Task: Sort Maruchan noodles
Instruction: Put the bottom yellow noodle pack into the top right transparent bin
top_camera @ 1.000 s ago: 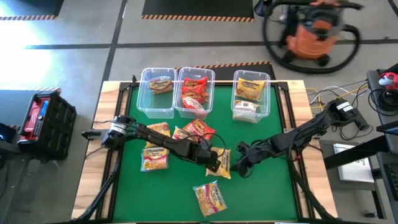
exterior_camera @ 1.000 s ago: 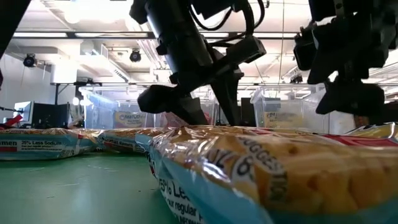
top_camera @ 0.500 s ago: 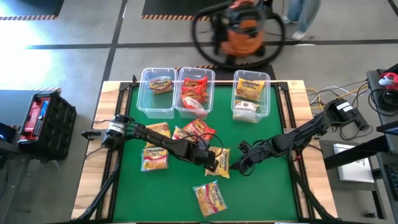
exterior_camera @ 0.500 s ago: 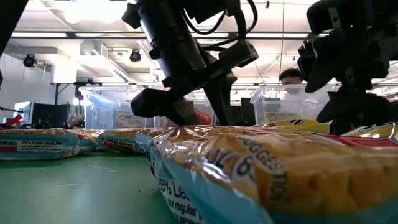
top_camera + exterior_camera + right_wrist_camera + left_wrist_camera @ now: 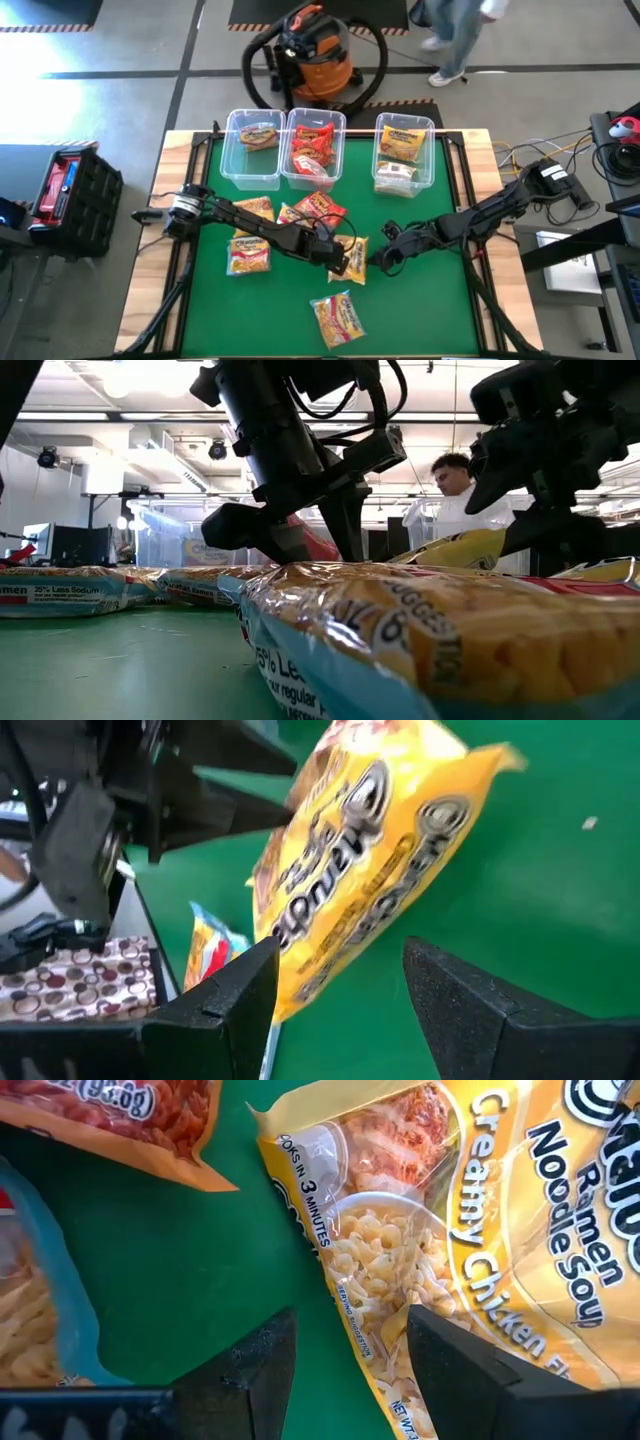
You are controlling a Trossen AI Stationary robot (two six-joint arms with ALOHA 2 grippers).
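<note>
A yellow Creamy Chicken noodle packet (image 5: 353, 257) sits mid-table between my two grippers, tipped, with its right side (image 5: 470, 546) raised off the green mat. My left gripper (image 5: 350, 1370) comes slanting down at its left edge, open, the packet's edge lying between the fingers. My right gripper (image 5: 340, 1010) faces it from the right, open, with the packet's lower end (image 5: 290, 990) reaching in between its fingers. More Maruchan noodles lie flat on the mat: one near the front (image 5: 340, 318), one at the left (image 5: 250, 256), and red and orange ones (image 5: 318, 209). My left gripper has one finger (image 5: 460, 1370) over the yellow packet's printed face just inside its long edge (image 5: 385, 1330), coming from above and the left; the other finger (image 5: 255, 1375) stands over bare mat. The finger hides the spot where they meet. My right gripper: I cannot tell whether its fingers touch the packet.
Three clear bins stand along the far edge, left (image 5: 252, 150), middle (image 5: 314, 150) and right (image 5: 404, 152), each with packets inside. A packet (image 5: 430, 640) lies close to the low camera. Beyond the table are an orange shop vacuum (image 5: 315, 55) and a person (image 5: 455, 490).
The yellow packet's right side has tipped up off the mat and now shows raised in the low view, where it did not show a second ago. My right gripper has rolled a little beside it. Behind the table the vacuum has gone leftward.
</note>
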